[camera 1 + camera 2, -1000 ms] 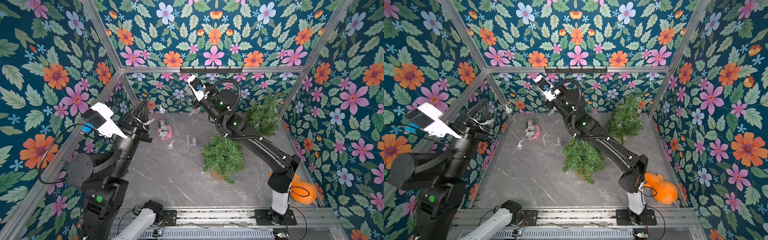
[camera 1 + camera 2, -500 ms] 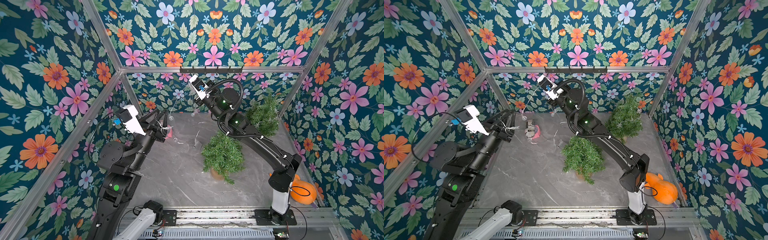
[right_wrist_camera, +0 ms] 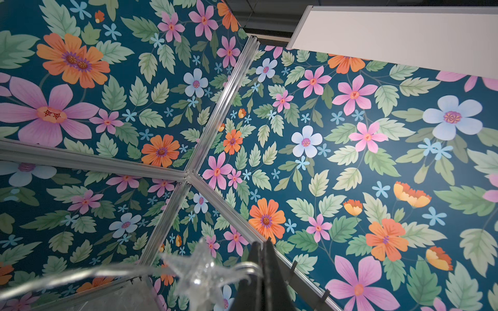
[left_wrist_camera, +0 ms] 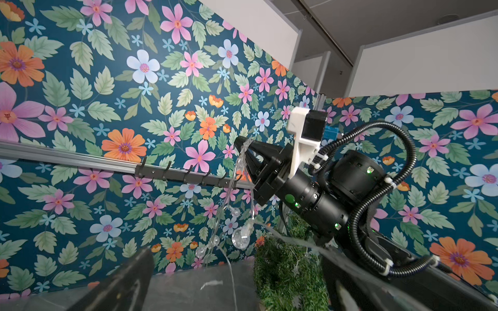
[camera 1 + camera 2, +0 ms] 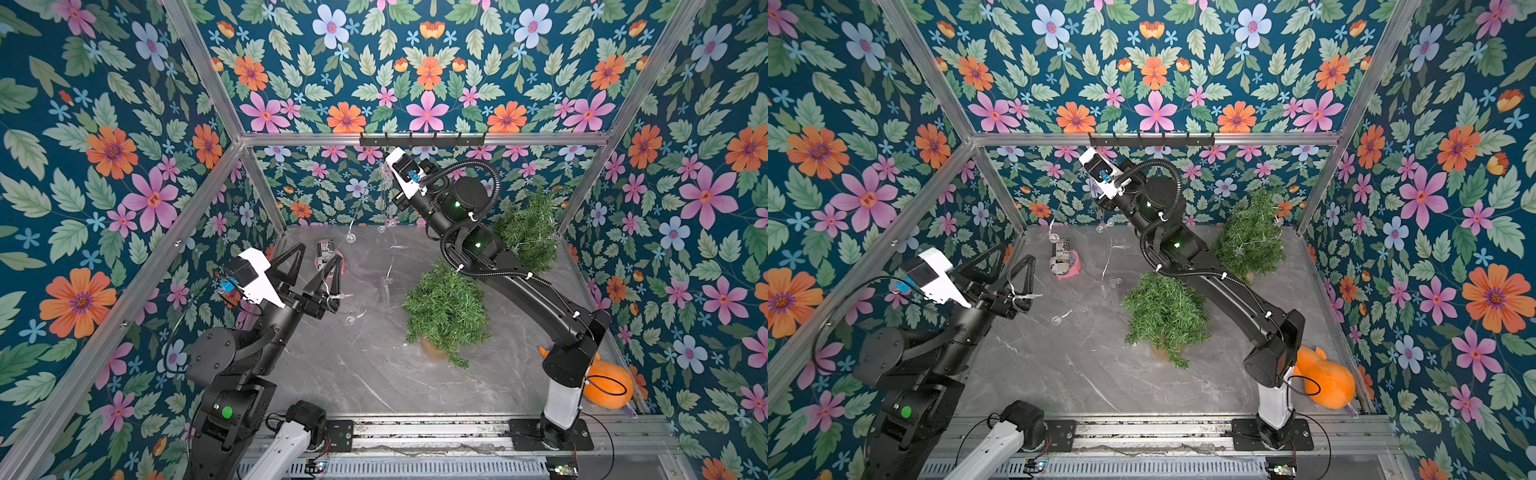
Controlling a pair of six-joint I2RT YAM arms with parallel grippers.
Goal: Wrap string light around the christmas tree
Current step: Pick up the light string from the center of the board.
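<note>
The right gripper (image 4: 242, 144) is raised high near the back wall, just below the hook rail (image 5: 422, 140), pointing up and away from the counter (image 5: 365, 374). Its jaws are pressed together on the string light (image 5: 351, 237). In the right wrist view a clear star (image 3: 200, 272) sits just beside the closed fingers (image 3: 262, 269).

From that grip the string light hangs in several loose strands, its long axis close to vertical, down to the back of the counter. A few clear lights dangle partway. It then trails forward and toward the robot's left across the grey counter.

One end of that run lies over the base of the left gripper (image 5: 319, 254). This gripper is high over the left side of the counter with its jaws spread wide apart and clamped on nothing.

A white and pink pack (image 5: 1061, 262) lies on the counter just beyond the left gripper.

The near Christmas tree (image 5: 446, 307) stands in a pot at mid-counter, under the right arm. The far Christmas tree (image 5: 525, 232) stands in the back right corner, with pale strands visible among its branches. An orange plush toy (image 5: 606, 388) lies at the right arm's base.
</note>
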